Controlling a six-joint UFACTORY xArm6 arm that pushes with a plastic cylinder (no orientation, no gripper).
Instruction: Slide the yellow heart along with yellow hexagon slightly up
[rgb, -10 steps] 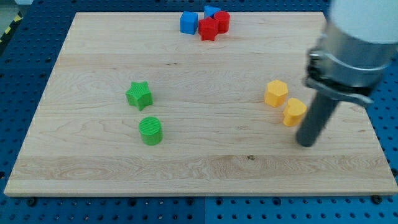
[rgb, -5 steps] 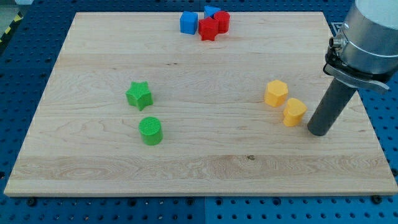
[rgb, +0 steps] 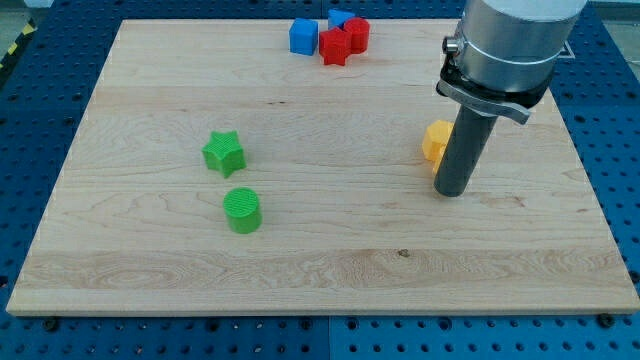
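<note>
One yellow block (rgb: 433, 141), probably the hexagon, shows at the view's right, partly hidden behind my rod. The other yellow block, the heart, shows only as a sliver at the rod's left edge; the rod covers the rest. My tip (rgb: 452, 191) rests on the board just below and slightly right of the hexagon. I cannot tell whether the tip touches either yellow block.
A green star (rgb: 224, 152) and a green cylinder (rgb: 242, 210) sit left of centre. A blue cube (rgb: 304, 37), a second blue block (rgb: 339, 18), a red star (rgb: 335, 47) and a red block (rgb: 357, 33) cluster at the top edge of the wooden board (rgb: 150, 280).
My tip has moved left and slightly up from the right of the yellow pair to just below the hexagon. The rod now covers most of the yellow heart and part of the hexagon.
</note>
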